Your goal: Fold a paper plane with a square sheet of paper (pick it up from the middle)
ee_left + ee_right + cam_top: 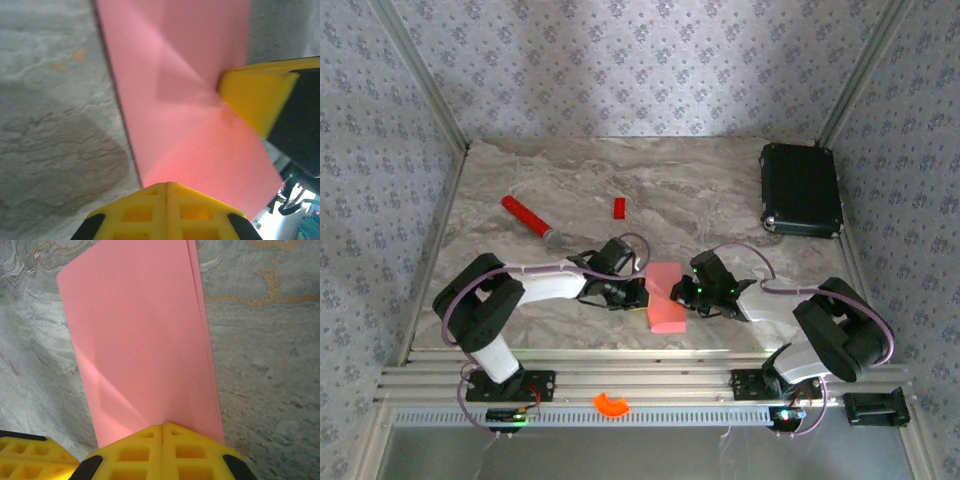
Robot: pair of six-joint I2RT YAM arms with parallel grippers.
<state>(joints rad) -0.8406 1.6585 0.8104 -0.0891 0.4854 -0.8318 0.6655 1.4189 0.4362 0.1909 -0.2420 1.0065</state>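
The grey stone desk (570,190) has flowery walls (620,60) around it. The pink paper (664,296) is on the near side of the red block (618,207), a bit to its right and well apart from it. It is folded into a long strip, with faint slanted lines like creases. The left tool (640,293) is closed tight on nothing and moves along one long edge, and the right tool (684,295) is closed tight and presses down on top of the paper. I think a fold is in hand. Next, the right tool must stay still and hold the thin paper down while the left tool moves along it.
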